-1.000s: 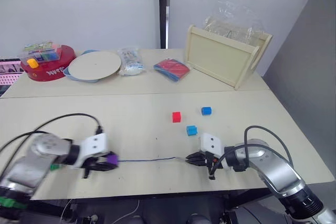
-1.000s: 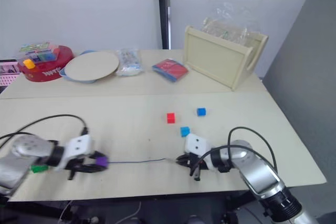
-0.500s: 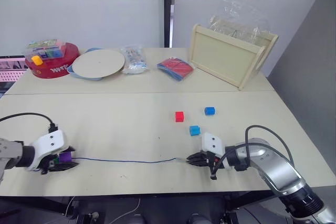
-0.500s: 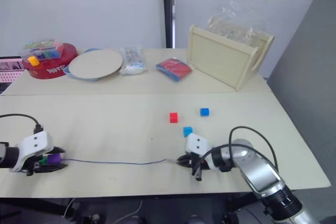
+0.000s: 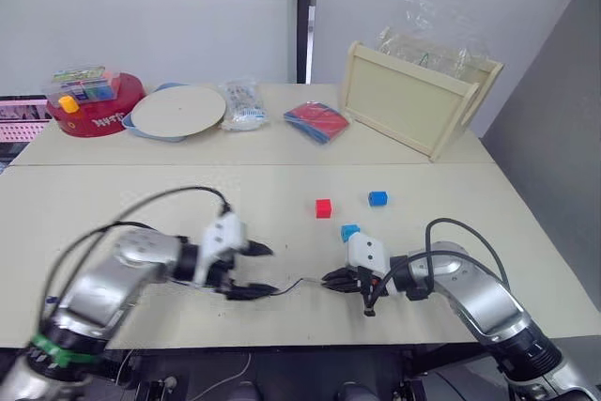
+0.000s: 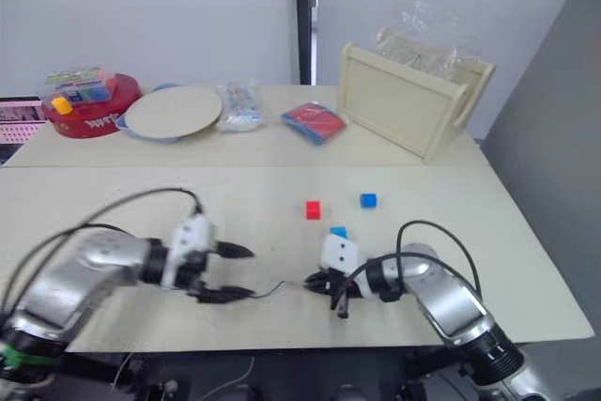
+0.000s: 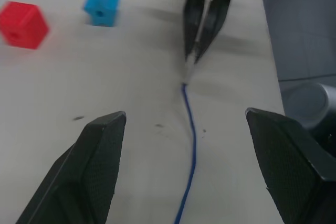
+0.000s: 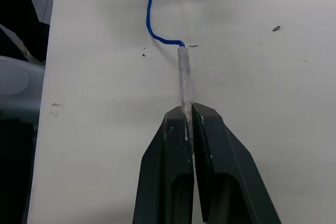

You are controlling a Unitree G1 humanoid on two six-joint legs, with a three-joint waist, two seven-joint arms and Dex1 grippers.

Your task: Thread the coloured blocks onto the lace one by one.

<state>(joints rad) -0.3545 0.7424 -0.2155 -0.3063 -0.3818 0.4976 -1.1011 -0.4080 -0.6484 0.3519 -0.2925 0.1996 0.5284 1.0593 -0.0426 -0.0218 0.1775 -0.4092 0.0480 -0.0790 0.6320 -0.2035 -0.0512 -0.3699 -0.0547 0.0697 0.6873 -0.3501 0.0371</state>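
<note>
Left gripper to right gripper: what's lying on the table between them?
Only the lace, running from the left gripper to the right gripper, whose jaws pinch its pale tip; left wrist view shows it.

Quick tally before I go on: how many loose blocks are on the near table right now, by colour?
Red block: 1
Dark blue block: 1
Light blue block: 1
Total: 3 loose blocks on the near table.
</note>
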